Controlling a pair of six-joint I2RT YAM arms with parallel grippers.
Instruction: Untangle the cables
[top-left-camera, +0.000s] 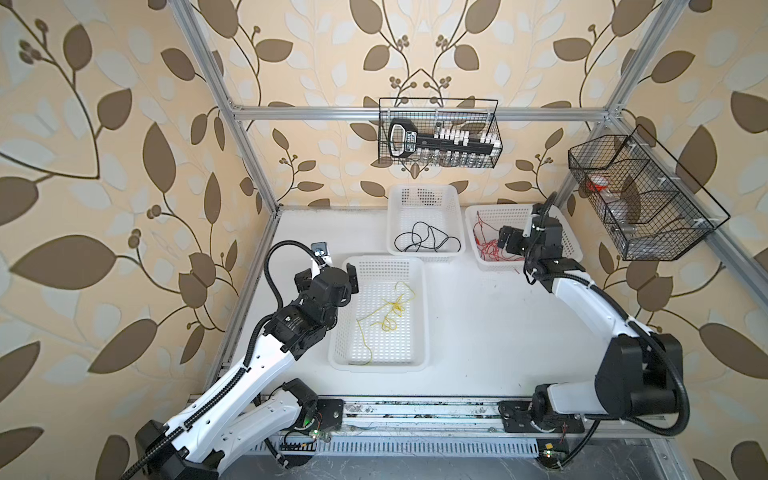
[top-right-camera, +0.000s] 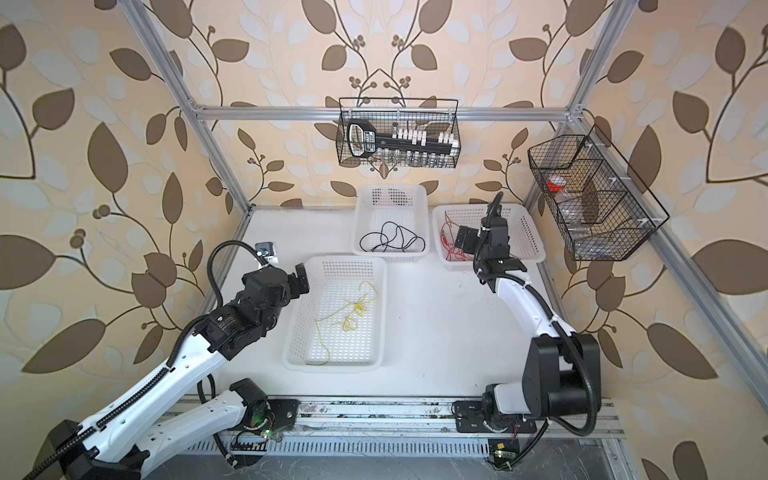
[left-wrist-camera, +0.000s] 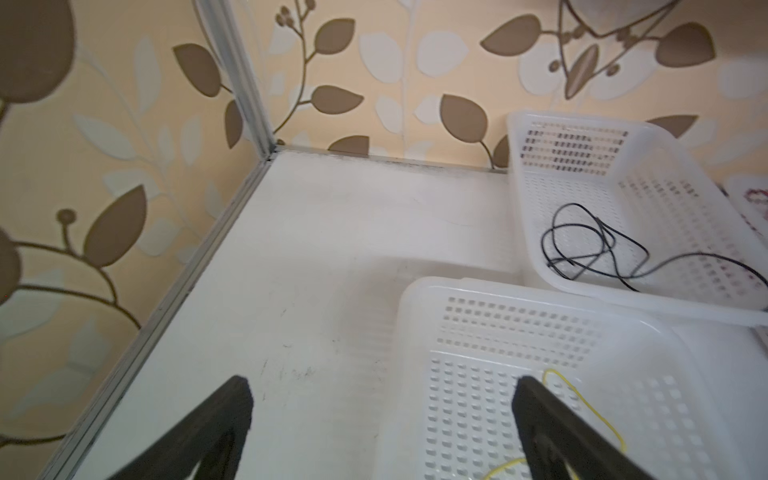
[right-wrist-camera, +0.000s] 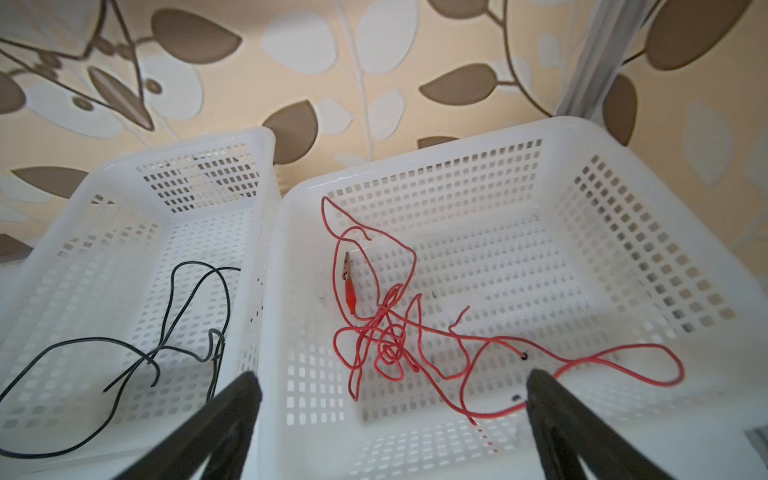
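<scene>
The right wrist view shows the right gripper (right-wrist-camera: 392, 376) with jaws wide apart and empty, above the red cable (right-wrist-camera: 387, 316), which lies tangled in the right basket (right-wrist-camera: 415, 160). The black cable (right-wrist-camera: 214, 340) lies in the middle basket (right-wrist-camera: 178, 151). The yellow cable (top-left-camera: 392, 307) lies in the front basket (top-left-camera: 382, 260), beside the left gripper (left-wrist-camera: 381, 380), whose jaws are also spread and empty.

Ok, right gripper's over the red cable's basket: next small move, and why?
Probably lift the right gripper straight up, clear of the basket. Its jaws are open and empty, the red cable lies loose inside, and the black cable and yellow cable lie well apart from it, so nothing looks left to pull.
</scene>
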